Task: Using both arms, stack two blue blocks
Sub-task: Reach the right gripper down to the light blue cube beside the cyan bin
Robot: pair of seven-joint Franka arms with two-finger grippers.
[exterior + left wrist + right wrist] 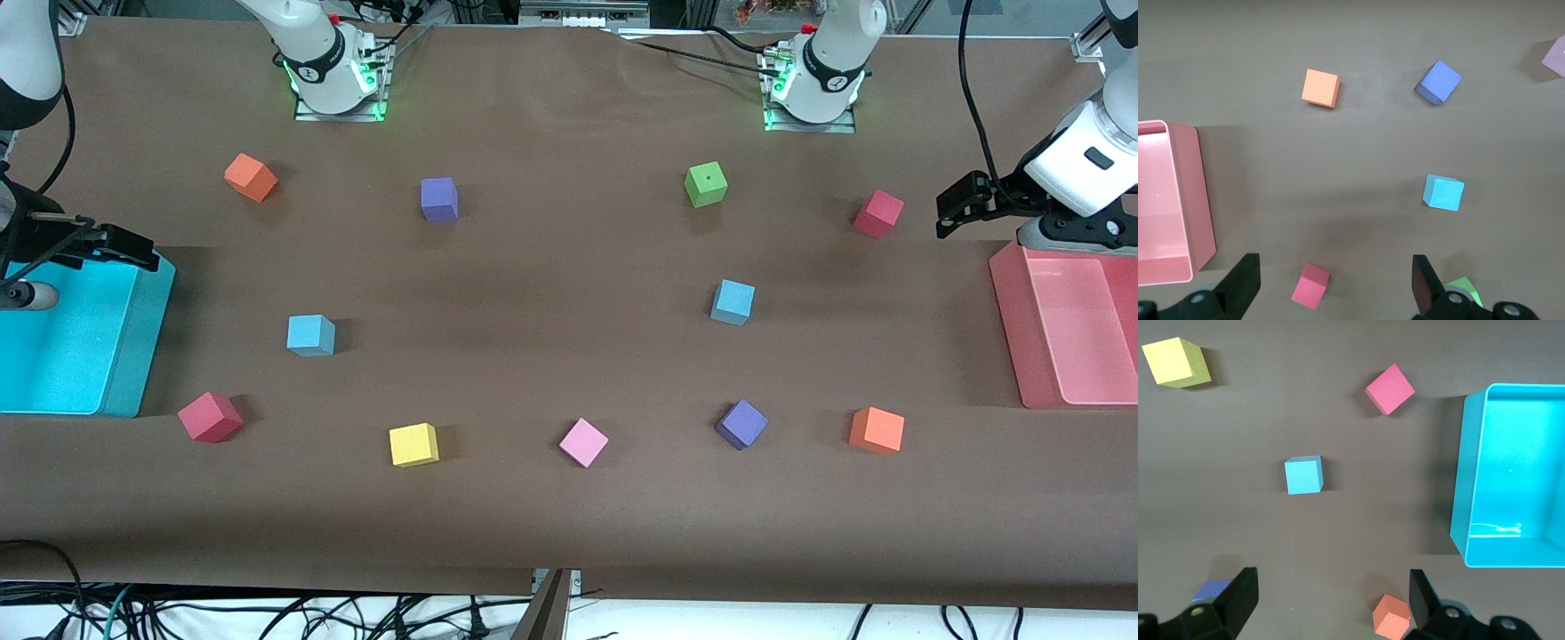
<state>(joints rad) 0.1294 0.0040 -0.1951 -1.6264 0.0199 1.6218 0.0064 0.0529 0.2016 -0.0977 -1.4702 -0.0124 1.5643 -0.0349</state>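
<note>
Two sky-blue blocks lie apart on the brown table. One blue block (310, 335) is toward the right arm's end and shows in the right wrist view (1303, 475). The other blue block (733, 302) is toward the left arm's end and shows in the left wrist view (1444, 193). My left gripper (958, 209) is open and empty, up in the air over the table beside the pink bin; a red cube (1311, 285) lies below it. My right gripper (116, 249) is open and empty, raised at the cyan bin's edge.
A cyan bin (133, 356) stands at the right arm's end, a pink bin (1009, 320) at the left arm's end. Other cubes are scattered: orange (251, 177), purple (439, 198), green (706, 184), red (878, 213), red (210, 417), yellow (413, 444), pink (583, 442), purple (741, 423), orange (877, 429).
</note>
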